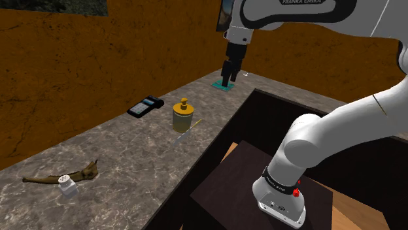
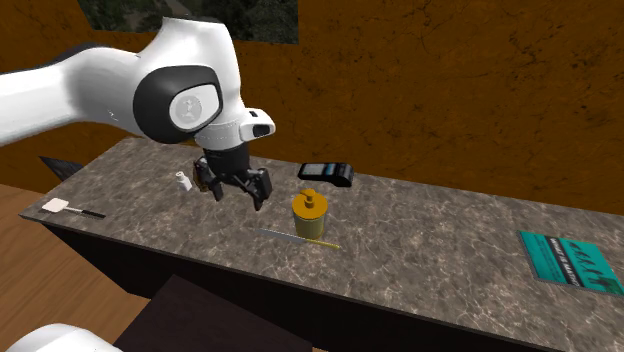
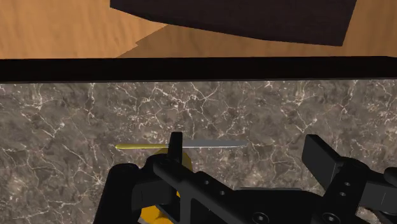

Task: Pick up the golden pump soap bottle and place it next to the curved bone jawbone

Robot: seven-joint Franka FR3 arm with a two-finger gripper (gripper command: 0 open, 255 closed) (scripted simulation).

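Golden pump soap bottle (image 1: 183,115) upright on counter (image 1: 131,157), gripper (image 2: 236,196) near, fingers (image 3: 321,156) apart

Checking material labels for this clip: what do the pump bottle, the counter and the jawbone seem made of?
Pump bottle: smooth yellow-gold body, darker gold pump, likely plastic or metal; the look leaves it open. Counter: grey-brown stone, marble-like, by its pale veining. Jawbone: matte brown, uneven, aged bone or possibly wood.

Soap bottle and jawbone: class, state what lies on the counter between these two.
Nothing: in the shoulder view, the counter between the soap bottle and the jawbone is bare.
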